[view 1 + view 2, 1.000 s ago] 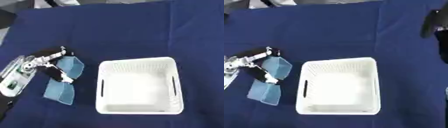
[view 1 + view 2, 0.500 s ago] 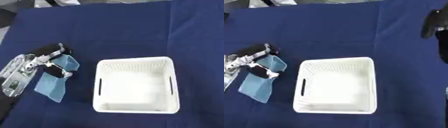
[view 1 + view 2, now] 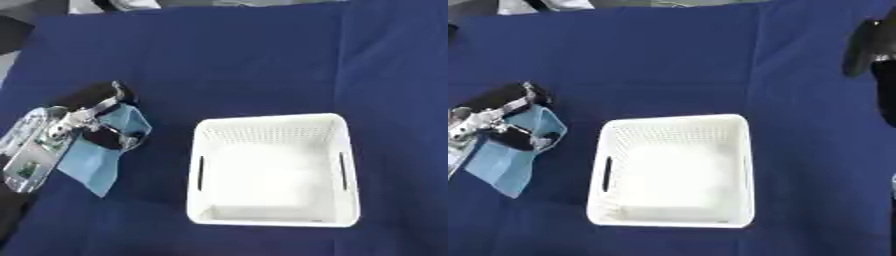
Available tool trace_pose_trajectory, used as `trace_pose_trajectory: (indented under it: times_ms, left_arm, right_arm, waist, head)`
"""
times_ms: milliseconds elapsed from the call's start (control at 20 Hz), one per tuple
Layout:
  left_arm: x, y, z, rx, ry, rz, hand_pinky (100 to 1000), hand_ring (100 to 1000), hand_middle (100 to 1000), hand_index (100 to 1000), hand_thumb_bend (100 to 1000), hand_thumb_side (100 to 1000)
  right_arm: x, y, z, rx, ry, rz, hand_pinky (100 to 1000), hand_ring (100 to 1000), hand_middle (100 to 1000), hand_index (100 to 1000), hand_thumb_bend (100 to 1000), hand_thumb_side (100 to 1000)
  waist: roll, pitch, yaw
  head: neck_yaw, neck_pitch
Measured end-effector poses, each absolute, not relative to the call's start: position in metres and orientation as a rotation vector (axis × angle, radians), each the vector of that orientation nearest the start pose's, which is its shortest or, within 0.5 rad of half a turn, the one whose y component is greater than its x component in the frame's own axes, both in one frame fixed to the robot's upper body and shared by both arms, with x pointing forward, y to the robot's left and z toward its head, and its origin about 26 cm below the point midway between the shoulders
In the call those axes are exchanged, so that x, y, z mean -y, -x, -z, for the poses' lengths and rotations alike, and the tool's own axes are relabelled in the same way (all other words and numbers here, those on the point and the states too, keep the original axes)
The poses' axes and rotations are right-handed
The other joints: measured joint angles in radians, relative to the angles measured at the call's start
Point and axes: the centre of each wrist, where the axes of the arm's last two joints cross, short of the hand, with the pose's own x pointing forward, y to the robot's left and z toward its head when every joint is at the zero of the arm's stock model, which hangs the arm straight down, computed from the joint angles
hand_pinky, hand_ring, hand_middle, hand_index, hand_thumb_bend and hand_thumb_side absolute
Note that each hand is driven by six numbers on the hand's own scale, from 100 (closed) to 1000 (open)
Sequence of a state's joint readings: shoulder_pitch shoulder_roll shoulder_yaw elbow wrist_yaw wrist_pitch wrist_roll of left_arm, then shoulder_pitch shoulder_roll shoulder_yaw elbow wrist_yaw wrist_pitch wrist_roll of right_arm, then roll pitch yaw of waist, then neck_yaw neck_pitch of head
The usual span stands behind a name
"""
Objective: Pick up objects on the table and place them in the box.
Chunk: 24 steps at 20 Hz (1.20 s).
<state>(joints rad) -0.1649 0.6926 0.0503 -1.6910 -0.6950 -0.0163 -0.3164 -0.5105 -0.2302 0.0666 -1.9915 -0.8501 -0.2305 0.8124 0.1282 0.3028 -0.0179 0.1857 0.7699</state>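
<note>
A light blue cloth-like piece [image 3: 98, 162] hangs from my left hand [image 3: 92, 117] at the left of the table, its lower corner drooping toward the blue tablecloth. The hand's fingers are curled round the piece's upper edge. The white perforated box [image 3: 273, 169] stands to the right of it, empty, with slot handles on both short sides. My right hand [image 3: 871, 42] shows as a dark shape at the upper right edge of the right eye view, well away from the box.
A dark blue cloth [image 3: 236, 65] covers the whole table. My left forearm [image 3: 31, 155], silver with a green part, comes in along the left edge. Pale objects lie beyond the table's far edge.
The view has not shifted, so the head has not moved. My left hand still holds the blue piece beside the box's left wall; the piece hangs a little differently.
</note>
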Motion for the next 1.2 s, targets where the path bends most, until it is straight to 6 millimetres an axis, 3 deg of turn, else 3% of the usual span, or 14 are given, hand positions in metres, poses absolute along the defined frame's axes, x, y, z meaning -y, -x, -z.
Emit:
trace_pose_trajectory:
  times_ms: [600,950,1050,1100,1150,1200]
  left_arm:
    - [-0.393,-0.310,-0.182,1.441,-1.200,1.060,100,109,314,343,276,100]
    - [-0.385,-0.317,-0.211,1.542,-1.312,0.944,100,106,291,336,284,100]
    - [-0.381,-0.319,-0.217,1.574,-1.319,0.923,100,100,240,305,294,100]
    - [-0.378,-0.321,-0.220,1.597,-1.321,0.908,100,100,264,322,291,100]
    - [-0.374,-0.322,-0.223,1.626,-1.319,0.889,100,100,100,185,260,100]
    - [-0.370,-0.323,-0.226,1.658,-1.314,0.868,100,100,100,164,263,100]
  right_arm:
    - [0.206,-0.312,-0.247,-2.742,1.533,1.025,569,667,768,764,100,718]
    - [0.207,-0.312,-0.245,-2.755,1.543,1.018,569,668,769,764,100,718]
    - [0.207,-0.312,-0.245,-2.757,1.546,1.016,568,668,768,764,100,718]
    - [0.207,-0.312,-0.245,-2.757,1.549,1.011,568,668,768,764,100,718]
    - [0.206,-0.312,-0.245,-2.758,1.552,1.007,568,668,769,764,100,718]
    - [0.206,-0.312,-0.244,-2.759,1.554,1.003,568,668,769,764,100,718]
  waist:
    - [0.005,-0.008,0.006]
    - [0.005,-0.022,0.007]
    - [0.005,-0.027,0.007]
    - [0.005,-0.030,0.007]
    - [0.005,-0.031,0.007]
    - [0.005,-0.031,0.006]
  head:
    - [-0.001,0.000]
    - [-0.001,0.000]
    - [-0.001,0.000]
    - [-0.001,0.000]
    - [-0.001,0.000]
    - [-0.001,0.000]
